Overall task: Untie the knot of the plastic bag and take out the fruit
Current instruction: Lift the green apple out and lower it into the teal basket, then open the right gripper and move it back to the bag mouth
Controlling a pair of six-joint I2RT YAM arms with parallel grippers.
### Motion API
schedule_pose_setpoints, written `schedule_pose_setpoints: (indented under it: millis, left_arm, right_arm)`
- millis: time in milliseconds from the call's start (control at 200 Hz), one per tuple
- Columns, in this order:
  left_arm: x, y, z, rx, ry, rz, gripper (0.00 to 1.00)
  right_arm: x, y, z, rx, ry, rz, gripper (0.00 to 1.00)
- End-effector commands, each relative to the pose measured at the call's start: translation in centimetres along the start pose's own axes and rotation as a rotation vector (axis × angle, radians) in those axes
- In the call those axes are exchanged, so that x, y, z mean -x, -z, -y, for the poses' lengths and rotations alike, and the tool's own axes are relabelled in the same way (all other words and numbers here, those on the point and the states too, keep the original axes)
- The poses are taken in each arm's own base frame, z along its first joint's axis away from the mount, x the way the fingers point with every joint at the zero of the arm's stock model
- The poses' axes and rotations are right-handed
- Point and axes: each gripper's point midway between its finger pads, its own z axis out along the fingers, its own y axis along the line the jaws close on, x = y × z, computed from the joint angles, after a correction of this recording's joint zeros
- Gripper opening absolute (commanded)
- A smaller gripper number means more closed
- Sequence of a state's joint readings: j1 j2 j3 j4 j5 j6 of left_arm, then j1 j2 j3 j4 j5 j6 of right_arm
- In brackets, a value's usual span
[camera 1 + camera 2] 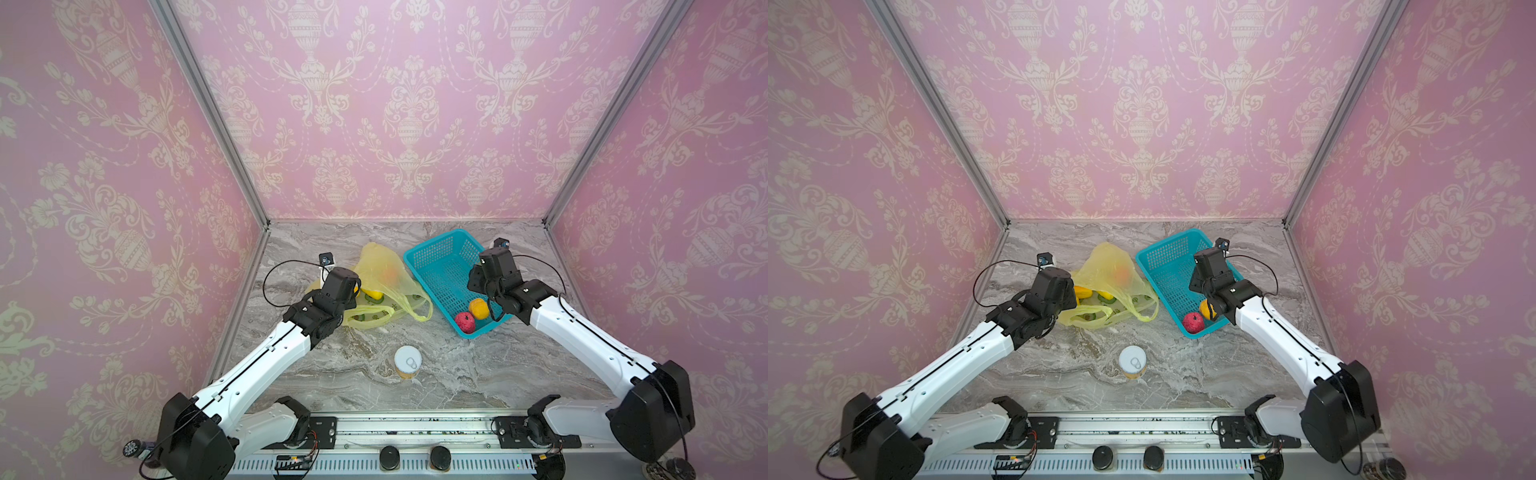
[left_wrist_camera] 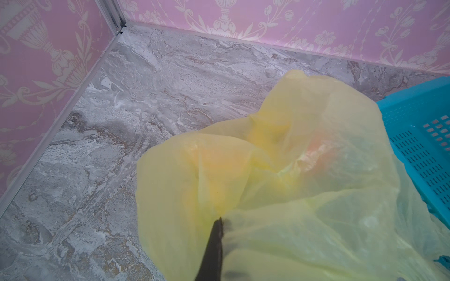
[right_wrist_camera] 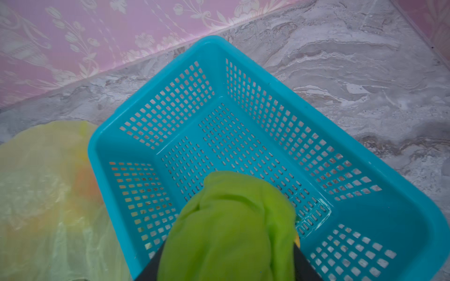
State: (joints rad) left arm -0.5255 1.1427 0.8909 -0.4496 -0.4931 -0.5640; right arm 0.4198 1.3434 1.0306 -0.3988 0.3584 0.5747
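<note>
1. The bag (image 1: 384, 266) is lying on the table (image 1: 457, 374) just beside the basket (image 1: 434, 251), yellow fruit (image 1: 375, 295) showing at its mouth, handles (image 1: 417, 309) lying in loose loops
2. Your left gripper (image 2: 219, 222) is pinching the bag's film, jaws fully closed on it
3. Your right gripper (image 3: 226, 265) is holding a green fruit (image 3: 231, 214) over the basket, jaws partly open around it
4. A red fruit (image 1: 464, 322) and an orange fruit (image 1: 478, 308) are sitting in the basket's near corner; a can (image 1: 408, 361) is standing in front
</note>
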Motion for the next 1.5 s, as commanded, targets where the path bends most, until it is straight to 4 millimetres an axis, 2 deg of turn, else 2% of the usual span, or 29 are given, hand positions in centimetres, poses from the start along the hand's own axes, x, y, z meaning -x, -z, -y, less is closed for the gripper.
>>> schedule_pose_setpoints:
  millis: [0, 60, 115, 225, 290, 365, 475, 570, 635, 726, 791, 906, 966, 1026, 1101, 1181, 1246, 1301, 1386, 1496]
  left_arm:
    - [0.6, -0.9, -1.2, 0.087, 0.115, 0.046, 0.0]
    - [0.4, -2.1, 0.8, -0.019, 0.173, 0.063, 0.0]
    - [1.2, -2.6, 2.1, -0.066, 0.165, 0.099, 0.0]
    - [2.8, -3.8, 1.4, 0.05, 0.121, 0.149, 0.0]
    - [3.2, -4.4, 2.1, 0.039, 0.086, 0.163, 0.0]
    - [3.4, -4.7, 2.6, 0.013, 0.084, 0.192, 0.0]
    - [3.6, -5.2, 2.6, -0.002, 0.111, 0.265, 0.0]
    - [3.3, -5.4, 2.3, 0.023, 0.115, 0.246, 0.0]
    - [3.3, -4.3, 2.4, -0.022, 0.146, 0.23, 0.0]
    - [3.5, -1.5, 1.9, -0.074, 0.201, 0.183, 0.0]
    - [3.6, 0.7, 0.9, -0.063, 0.231, 0.116, 0.0]
    - [3.5, 4.8, 0.1, -0.112, 0.271, 0.016, 0.0]
    - [3.1, 6.2, -0.5, -0.136, 0.299, 0.002, 0.0]
    - [2.6, 7.0, -1.1, -0.142, 0.299, -0.003, 0.0]
    - [2.0, 7.1, -1.4, -0.146, 0.282, -0.015, 0.0]
    - [1.2, 6.4, -0.4, -0.176, 0.263, -0.049, 0.0]
    - [0.5, 5.5, 0.7, -0.195, 0.249, -0.09, 0.0]
    - [-0.1, 4.7, 1.4, -0.202, 0.243, -0.121, 0.0]
    - [-0.6, 4.0, 2.6, -0.24, 0.259, -0.154, 0.0]
    - [-0.4, 3.9, 3.6, -0.266, 0.255, -0.177, 0.0]
  right_arm:
    - [0.4, -2.7, 2.3, -0.118, 0.055, -0.004, 0.08]
    - [-0.2, -4.2, 3.0, -0.142, 0.043, -0.043, 0.07]
    - [-0.7, -5.2, 3.5, -0.16, 0.054, -0.075, 0.1]
    - [-1.8, -6.9, 5.3, -0.197, 0.027, -0.156, 0.11]
    - [-2.5, -7.7, 6.2, -0.206, 0.006, -0.187, 0.11]
    - [-2.8, -8.0, 6.9, -0.225, 0.001, -0.205, 0.16]
    - [-3.4, -8.2, 7.1, -0.217, -0.007, -0.228, 0.37]
    - [-3.6, -8.1, 7.0, -0.204, -0.019, -0.235, 0.57]
    - [-3.4, -7.9, 6.9, -0.194, -0.025, -0.232, 0.71]
    - [-3.0, -7.2, 6.8, -0.181, -0.031, -0.214, 0.88]
    - [-2.7, -6.3, 6.7, -0.166, -0.039, -0.196, 0.94]
    - [-1.6, -3.7, 7.2, -0.157, -0.077, -0.133, 0.97]
    - [-1.2, -1.9, 6.8, -0.116, -0.122, -0.112, 0.97]
    - [-0.8, 0.4, 5.5, -0.031, -0.184, -0.075, 0.95]
    - [-0.5, 4.0, 3.5, 0.091, -0.206, 0.0, 0.95]
    - [0.3, 8.3, 0.9, 0.276, -0.177, 0.109, 0.92]
    - [0.8, 11.8, -0.8, 0.412, -0.13, 0.182, 0.87]
    - [0.7, 14.1, -2.3, 0.514, -0.099, 0.205, 0.77]
    - [-0.5, 15.9, -5.2, 0.647, -0.014, 0.205, 0.65]
    - [-3.3, 15.5, -9.5, 0.737, 0.101, 0.14, 0.52]
